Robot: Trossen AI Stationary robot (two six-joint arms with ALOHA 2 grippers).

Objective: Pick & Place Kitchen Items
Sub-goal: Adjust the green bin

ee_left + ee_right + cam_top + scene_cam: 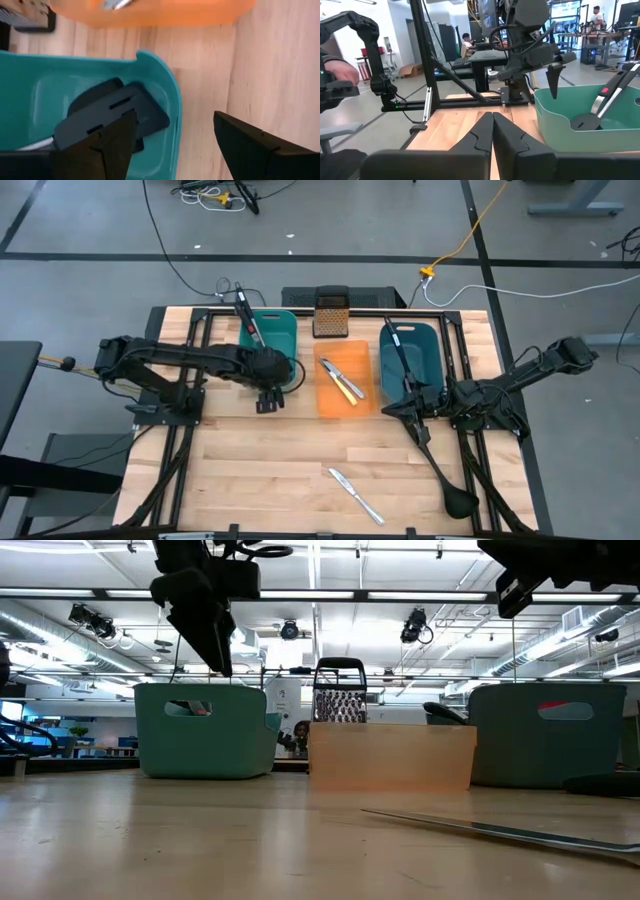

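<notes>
My left gripper (268, 400) is open and empty, above the table just in front of the left teal bin (272, 335); its fingers show over that bin's near corner (175, 116). Two black slotted spatulas (115, 117) lie in that bin, handles leaning out over its far rim (245, 310). My right gripper (398, 410) is shut and empty (493, 116), raised in front of the right teal bin (412, 352), which holds a black ladle (398, 355). A second ladle (440, 465) and a silver knife (355, 495) lie flat on the table. Knives (343, 380), one yellow-handled, lie in the orange bin (325, 402).
A metal box grater (330, 312) stands upright at the far edge behind the orange bin. Bare wood lies at the near left of the table (250, 470). People show in the room beyond the table in the right wrist view.
</notes>
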